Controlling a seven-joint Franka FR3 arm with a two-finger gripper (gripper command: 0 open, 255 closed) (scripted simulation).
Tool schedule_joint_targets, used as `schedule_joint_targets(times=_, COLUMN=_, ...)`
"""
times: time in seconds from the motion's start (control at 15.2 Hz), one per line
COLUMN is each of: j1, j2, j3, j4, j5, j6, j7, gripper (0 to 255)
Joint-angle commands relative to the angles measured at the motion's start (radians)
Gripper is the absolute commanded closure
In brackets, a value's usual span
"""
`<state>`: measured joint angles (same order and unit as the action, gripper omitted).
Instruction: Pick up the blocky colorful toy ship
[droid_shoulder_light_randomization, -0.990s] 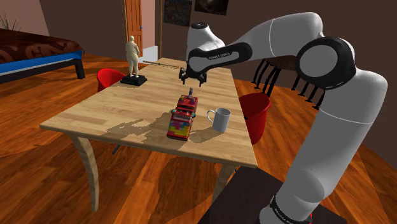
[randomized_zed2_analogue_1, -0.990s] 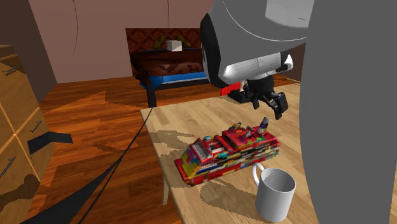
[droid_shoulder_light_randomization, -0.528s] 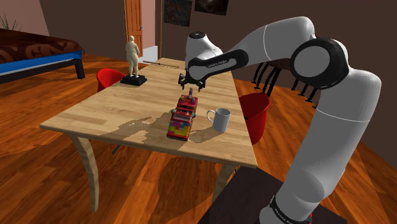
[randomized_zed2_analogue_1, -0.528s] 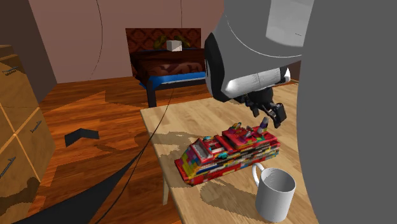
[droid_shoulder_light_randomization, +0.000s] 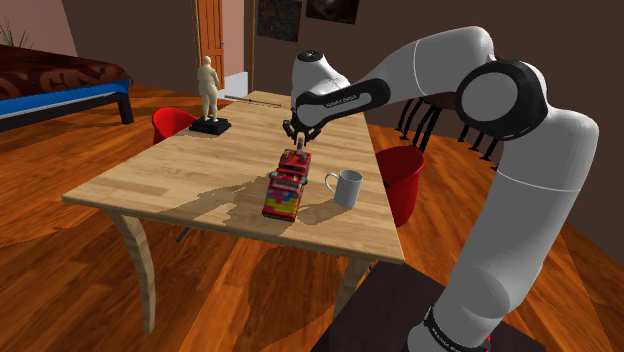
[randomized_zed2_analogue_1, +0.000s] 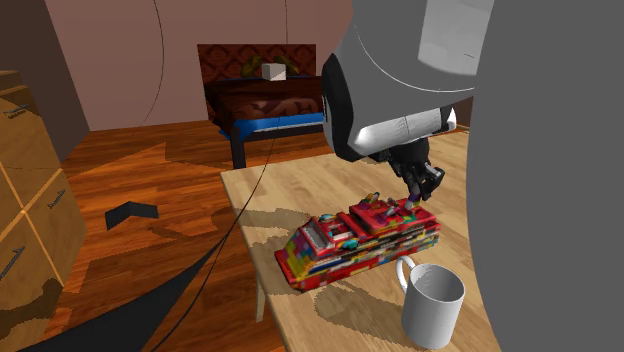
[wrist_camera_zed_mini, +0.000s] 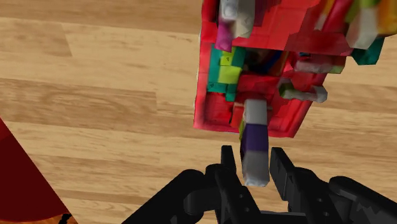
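Wooden table (wrist_camera_zed_mini: 95, 95) bears toy ship (wrist_camera_zed_mini: 267, 70), cropped in wrist view.

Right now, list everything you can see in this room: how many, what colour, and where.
toy ship: one, mostly red with multicoloured blocks, middle of the table
mug: one, white, on the table beside the ship, on the shoulder view's right
figurine: one, tan on a dark base, far end of the table
table: one, light wood
chairs: two, red, one near the figurine, one near the mug
bed: one, brown over blue, across the room
door: one, orange-brown, behind the figurine
arm: one, white with dark joints, reaching over the table
jaws: one pair, black, open around the ship's upright post
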<state>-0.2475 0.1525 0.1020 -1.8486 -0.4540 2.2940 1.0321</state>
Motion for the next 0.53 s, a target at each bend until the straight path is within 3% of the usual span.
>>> schedule_joint_targets(times=0.0, j1=0.000, j2=0.000, j3=0.000, j4=-0.001, j5=0.000, j6=0.000, j7=0.000, gripper=255)
schedule_joint_targets(times=0.46, j1=0.001, j2=-0.016, j3=0.005, j4=0.041, j5=0.021, j6=-0.054, j7=-0.028, gripper=255)
